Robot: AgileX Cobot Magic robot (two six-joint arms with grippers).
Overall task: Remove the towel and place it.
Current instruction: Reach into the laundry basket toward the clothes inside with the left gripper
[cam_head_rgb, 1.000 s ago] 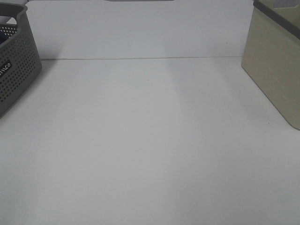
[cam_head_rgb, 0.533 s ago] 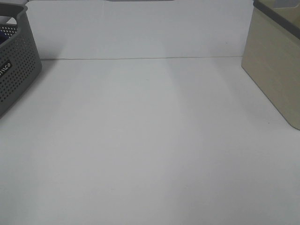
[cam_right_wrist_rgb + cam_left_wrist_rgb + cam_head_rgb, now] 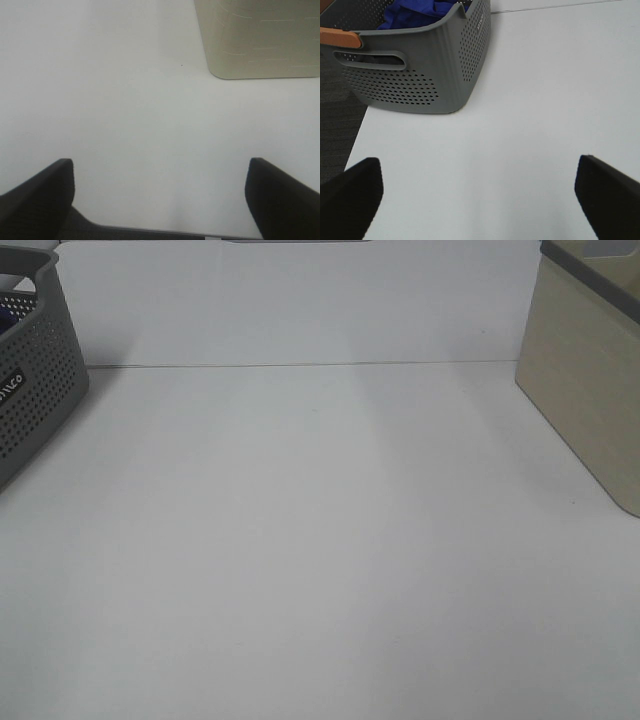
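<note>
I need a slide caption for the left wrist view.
Open left gripper facing grey basket holding the blue towel.

A grey perforated basket (image 3: 35, 380) stands at the tabletop's (image 3: 320, 540) far-left corner; a beige bin (image 3: 585, 380), possibly lidded, at the far-right corner.

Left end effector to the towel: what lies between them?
Bare table, then the wall of the grey basket holding the towel. The left wrist view shows this.
</note>
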